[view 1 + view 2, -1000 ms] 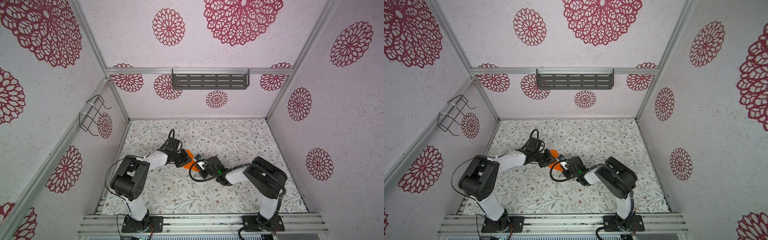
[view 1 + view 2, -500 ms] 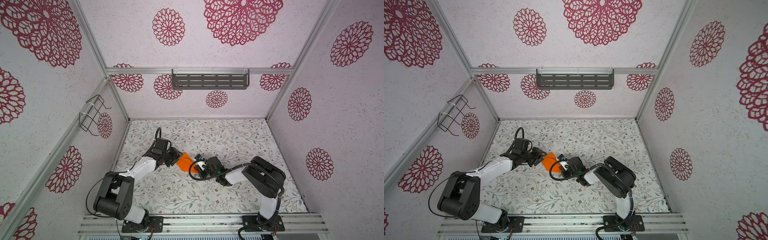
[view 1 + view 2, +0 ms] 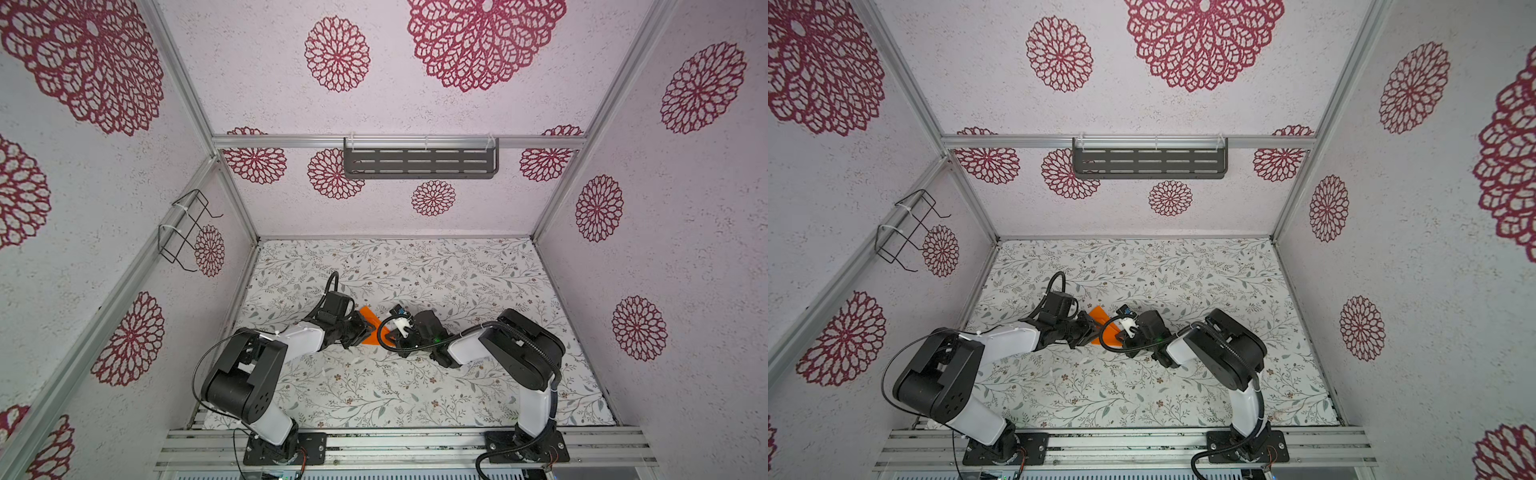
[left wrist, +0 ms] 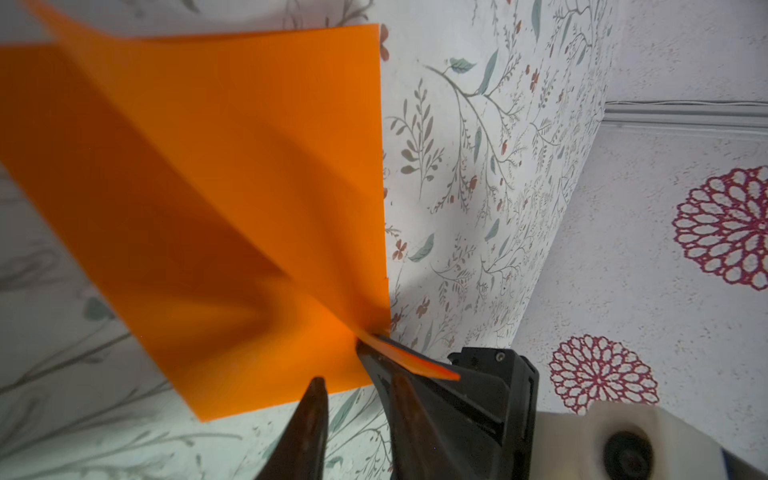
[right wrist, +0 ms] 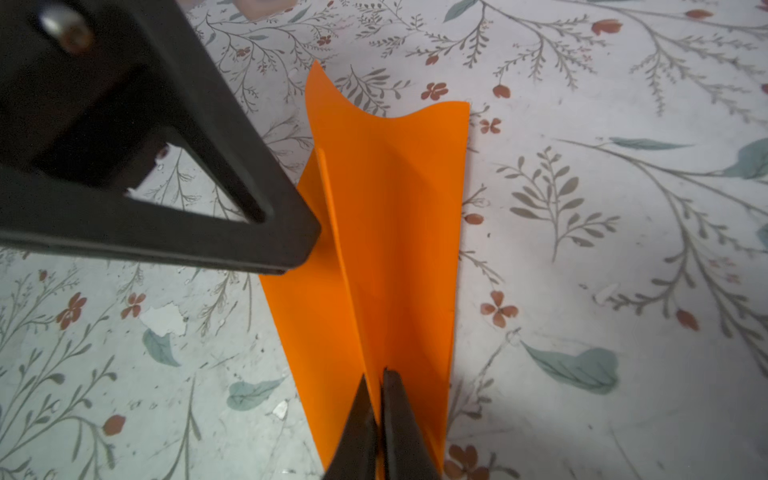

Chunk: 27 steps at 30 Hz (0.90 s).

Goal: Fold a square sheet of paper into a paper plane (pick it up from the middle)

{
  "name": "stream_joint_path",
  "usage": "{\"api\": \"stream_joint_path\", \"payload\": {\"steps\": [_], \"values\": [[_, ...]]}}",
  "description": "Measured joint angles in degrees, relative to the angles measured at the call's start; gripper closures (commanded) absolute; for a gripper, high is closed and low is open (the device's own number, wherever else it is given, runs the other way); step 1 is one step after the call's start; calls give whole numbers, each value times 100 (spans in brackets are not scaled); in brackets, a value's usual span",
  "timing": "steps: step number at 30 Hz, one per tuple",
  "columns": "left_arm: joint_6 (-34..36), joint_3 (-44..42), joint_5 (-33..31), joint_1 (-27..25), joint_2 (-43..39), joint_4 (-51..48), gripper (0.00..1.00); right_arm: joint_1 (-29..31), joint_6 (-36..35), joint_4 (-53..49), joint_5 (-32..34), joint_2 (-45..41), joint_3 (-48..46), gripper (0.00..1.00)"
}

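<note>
Careful, right end effector (image 5: 377,374) pinches the paper (image 5: 395,228), left end effector (image 4: 338,363) barely parted alongside, so any snag could tear it.

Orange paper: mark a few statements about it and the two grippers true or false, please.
1. The right gripper is shut on the square sheet of paper. True.
2. The sheet lies flat and unfolded. False: it is creased and bowed, pinched at a fold.
3. The left gripper has its jaws apart. True.
4. The sheet lies beside the right wall. False: it is between the two grippers.
</note>
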Motion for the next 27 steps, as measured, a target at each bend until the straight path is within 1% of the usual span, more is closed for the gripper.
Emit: {"api": "stream_joint_path", "payload": {"steps": [4, 8, 14, 22, 27], "values": [[2, 136, 28, -2, 197, 13, 69, -44, 138, -26, -146, 17, 33, 87], [-2, 313, 20, -2, 317, -9, 69, -107, 308, -22, -352, 42, 50, 85], [-11, 424, 11, 0, 437, -105, 70, -243, 544, -2, -662, 85, 68, 84], [13, 417, -37, -2, 411, -192, 69, -374, 990, 109, -975, 190, 92, 91], [33, 280, -173, 0, 63, -188, 69, -417, 1377, 118, -1141, 306, 214, 93]]}}
